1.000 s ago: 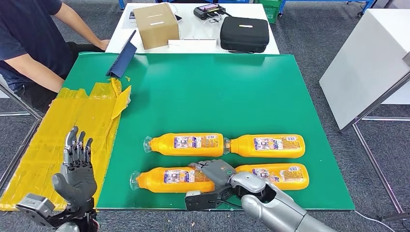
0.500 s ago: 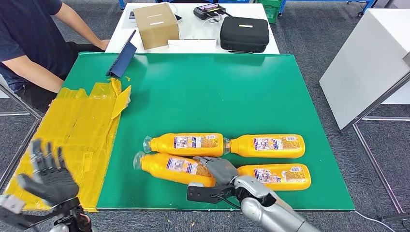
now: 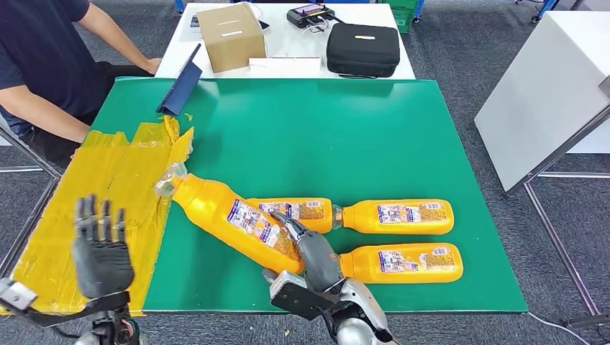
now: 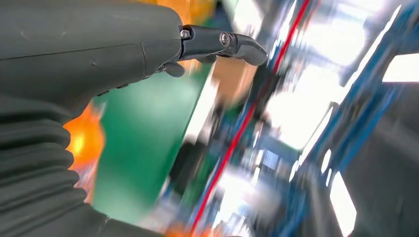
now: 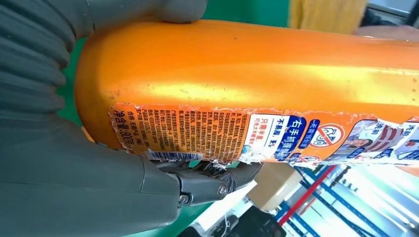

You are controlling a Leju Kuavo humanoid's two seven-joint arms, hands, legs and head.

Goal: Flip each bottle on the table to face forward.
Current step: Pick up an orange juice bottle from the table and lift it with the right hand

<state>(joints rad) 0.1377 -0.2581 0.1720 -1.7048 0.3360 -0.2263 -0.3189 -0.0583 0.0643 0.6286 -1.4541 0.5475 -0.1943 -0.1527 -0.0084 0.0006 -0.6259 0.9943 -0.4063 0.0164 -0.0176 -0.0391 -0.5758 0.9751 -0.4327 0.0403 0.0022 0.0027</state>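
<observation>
Fingers of the right hand wrap the base of a tilted orange plastic bottle, lifted over the green surface above 3 lying orange bottles. Left hand spread, holding nothing.

Far green mat open – near edge blocked (three bottles, packed)

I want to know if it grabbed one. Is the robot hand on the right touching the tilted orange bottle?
Touching. The right wrist view shows the right robot hand wrapped around the bottom end of the tilted bottle, thumb against one side, fingers against the other.
</observation>
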